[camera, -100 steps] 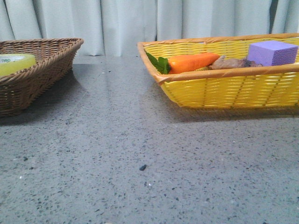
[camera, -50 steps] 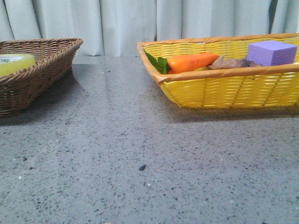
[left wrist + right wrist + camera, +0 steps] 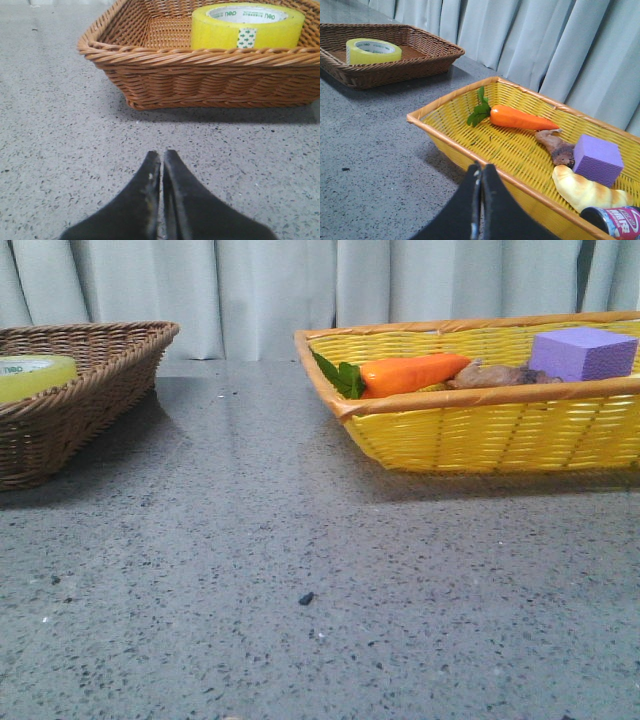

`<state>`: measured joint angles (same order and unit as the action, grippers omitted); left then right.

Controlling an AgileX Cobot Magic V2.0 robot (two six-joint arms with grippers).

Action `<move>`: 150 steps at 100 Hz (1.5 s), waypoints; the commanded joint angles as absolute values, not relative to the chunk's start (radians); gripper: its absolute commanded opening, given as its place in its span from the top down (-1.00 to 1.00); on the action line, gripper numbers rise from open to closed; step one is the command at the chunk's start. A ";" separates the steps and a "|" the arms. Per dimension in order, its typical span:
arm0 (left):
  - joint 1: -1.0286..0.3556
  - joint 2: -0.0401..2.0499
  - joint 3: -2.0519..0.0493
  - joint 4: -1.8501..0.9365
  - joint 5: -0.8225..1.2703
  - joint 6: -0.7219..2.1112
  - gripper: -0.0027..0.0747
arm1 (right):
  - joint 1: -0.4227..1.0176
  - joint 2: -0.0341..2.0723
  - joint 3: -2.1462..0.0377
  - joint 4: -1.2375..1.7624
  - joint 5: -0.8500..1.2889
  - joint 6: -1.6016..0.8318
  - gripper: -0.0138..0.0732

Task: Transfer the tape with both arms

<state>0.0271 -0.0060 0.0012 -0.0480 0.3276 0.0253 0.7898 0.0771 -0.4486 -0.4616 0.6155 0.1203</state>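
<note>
Left gripper (image 3: 161, 159): fingers pressed together, holding nothing, tips low over the speckled grey table (image 3: 55, 125). It sits just outside the brown wicker basket (image 3: 150, 55), with a strip of bare tabletop between fingertips and basket wall. The tape (image 3: 247, 26) lies flat inside that basket, hole up, near the wall on the gripper's side; the woven rim hides its lower edge. That rim stands between the closed fingers and the roll.

Right gripper (image 3: 480, 172): fingers also closed together, empty, at the near rim of the yellow basket (image 3: 445, 102). Inside that basket: an orange carrot (image 3: 520, 118) with green leaves, a brown lumpy item (image 3: 557, 147) (cannot tell what it is), a purple foam cube (image 3: 597, 160), a croissant-like bread piece (image 3: 582, 190) and the top of a dark can (image 3: 615, 220) with a pink label. The cube touches or nearly touches the brown item; the bread lies just below the cube, the can beside the bread.

In the right wrist view the brown basket and tape (image 3: 372, 50) sit well apart from the yellow one, across open table. The front view shows neither gripper: brown basket (image 3: 100, 370) at the left edge with the tape (image 3: 35, 375) poking above its rim, yellow basket (image 3: 480, 430) on the right, bare table between, and a small dark speck (image 3: 306, 598) on the surface. Pale curtain (image 3: 250, 290) behind.
</note>
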 commanded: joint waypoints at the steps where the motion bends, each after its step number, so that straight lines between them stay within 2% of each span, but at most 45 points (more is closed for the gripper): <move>1: 0.028 -0.036 0.013 -0.060 0.266 0.019 0.99 | 0.786 0.089 -0.471 -0.490 0.546 0.122 0.85; 33: 0.028 -0.036 0.013 -0.060 0.266 0.019 0.99 | 0.775 0.089 -0.463 -0.490 0.547 0.122 0.85; 49: 0.028 -0.036 0.013 -0.060 0.266 0.019 0.99 | 0.632 0.089 -0.408 -0.490 0.492 0.122 0.85; 80: 0.028 -0.036 0.013 -0.060 0.266 0.019 0.99 | 0.229 0.085 -0.252 -0.397 -0.066 0.124 0.85; 103: 0.028 -0.036 0.013 -0.060 0.266 0.019 0.99 | 0.029 0.056 -0.119 -0.181 -0.363 0.124 0.85; 116: 0.028 -0.036 0.013 -0.060 0.266 0.019 0.98 | -0.030 0.033 -0.060 -0.114 -0.332 0.124 0.85; 138: 0.028 -0.036 0.013 -0.060 0.266 0.019 0.99 | -0.090 -0.027 0.036 -0.074 -0.123 0.124 0.85; 150: 0.028 -0.036 0.013 -0.060 0.266 0.019 0.99 | -0.103 -0.031 0.032 -0.069 0.101 0.124 0.85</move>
